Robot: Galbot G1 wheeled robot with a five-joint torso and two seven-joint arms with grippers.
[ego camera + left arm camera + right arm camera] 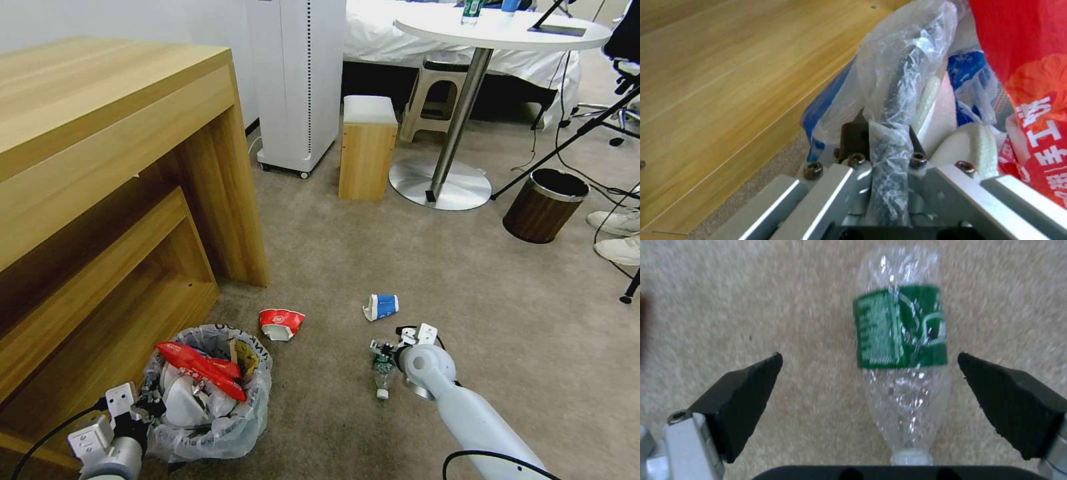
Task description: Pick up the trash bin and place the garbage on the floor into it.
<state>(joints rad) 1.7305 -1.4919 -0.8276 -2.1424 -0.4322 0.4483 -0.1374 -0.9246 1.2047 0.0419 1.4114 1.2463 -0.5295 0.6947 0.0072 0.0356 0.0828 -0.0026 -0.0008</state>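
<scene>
The trash bin (220,427), lined with a crinkly plastic bag, stands on the beige floor (400,267) by the desk. It holds a red packet (200,367) and white slippers. My left gripper (150,408) is shut on its rim; the left wrist view shows my left gripper (887,128) clamping the bag-covered rim (898,83) beside the red packet (1022,66). My right gripper (385,357) hangs open just over a crushed green-labelled bottle (382,375). In the right wrist view the bottle (902,340) lies between the spread fingers of my right gripper (869,358). A red-white cup (281,323) and a blue-white cup (381,307) lie nearby.
A wooden desk (100,167) fills the left. Farther back stand a white appliance (300,80), a wooden stool (367,147), a round table's metal base (440,183) and a brown wood-grain bin (545,205). Tripod legs, cables and a person's shoes (620,233) are at the right.
</scene>
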